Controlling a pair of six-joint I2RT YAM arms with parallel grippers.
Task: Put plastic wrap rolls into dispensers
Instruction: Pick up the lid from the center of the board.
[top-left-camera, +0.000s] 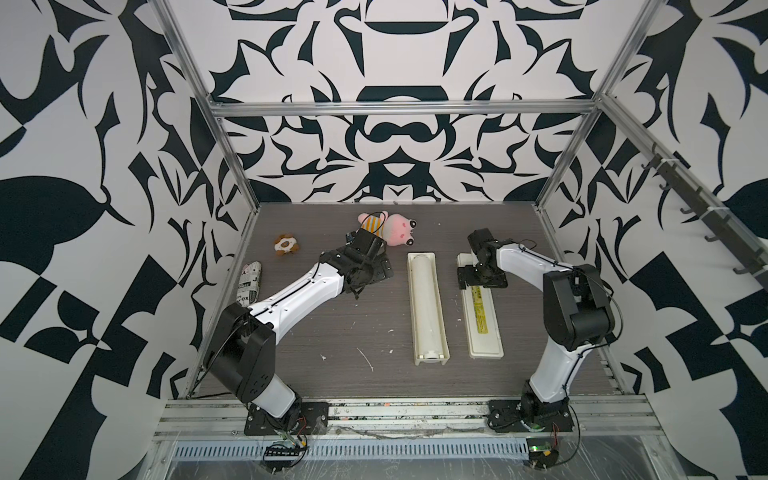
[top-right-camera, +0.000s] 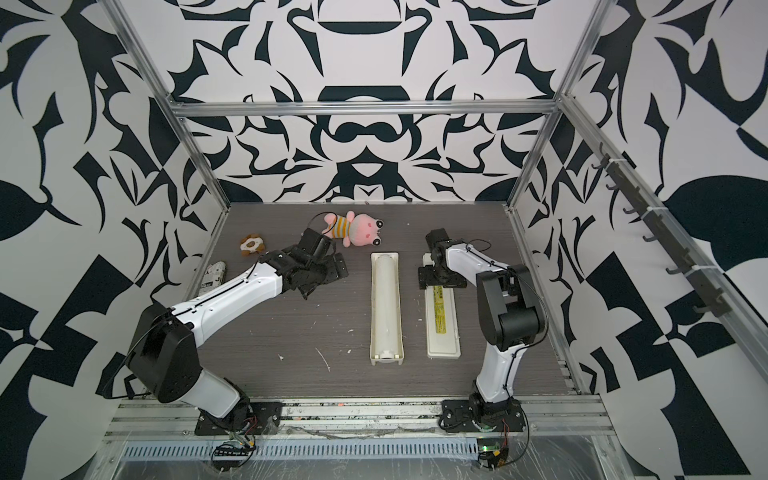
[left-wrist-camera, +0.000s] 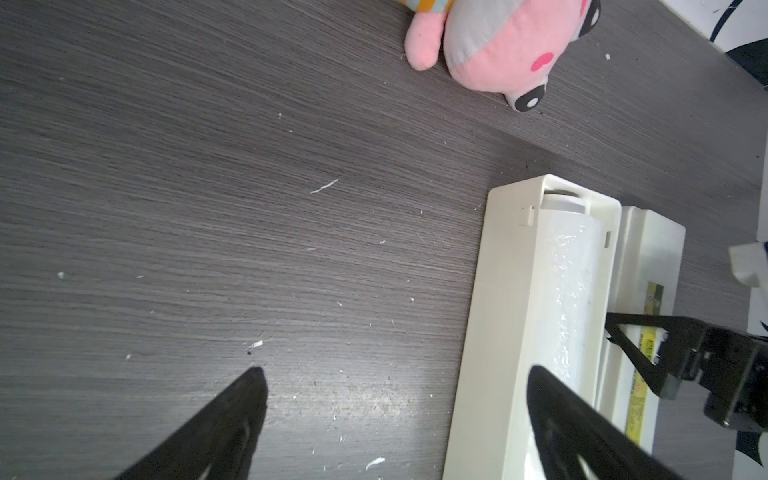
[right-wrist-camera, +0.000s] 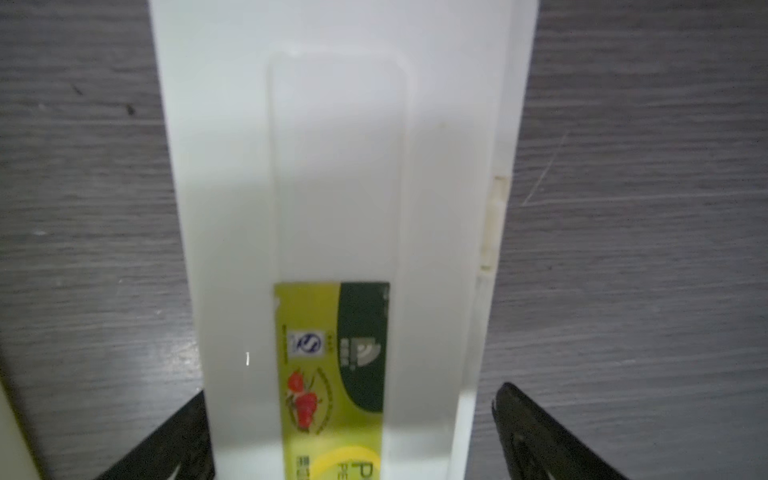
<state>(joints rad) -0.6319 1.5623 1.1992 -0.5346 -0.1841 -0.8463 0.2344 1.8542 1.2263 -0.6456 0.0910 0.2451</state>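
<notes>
The dispenser (top-left-camera: 412, 307) (top-right-camera: 373, 307) lies lengthwise at mid-table, its cream trough facing up. The glossy white plastic wrap roll (top-left-camera: 427, 299) (left-wrist-camera: 569, 291) rests inside the trough, a core stub at each end. The lid (top-left-camera: 482, 328) (right-wrist-camera: 332, 166), bearing a yellow label (right-wrist-camera: 332, 374), lies flat to the right of the trough. My right gripper (top-left-camera: 482, 282) (right-wrist-camera: 349, 395) hovers open over the lid's far half, a finger on either side of it. My left gripper (top-left-camera: 376, 272) (left-wrist-camera: 397, 374) is open and empty, high over bare table just left of the trough's far end.
A pink plush toy (top-left-camera: 390, 228) lies behind the left gripper, and a small brown plush (top-left-camera: 286, 245) sits further left. A newsprint-patterned bundle (top-left-camera: 249, 282) rests at the table's left edge. White scraps dot the grey tabletop. Metal frame posts stand at the corners.
</notes>
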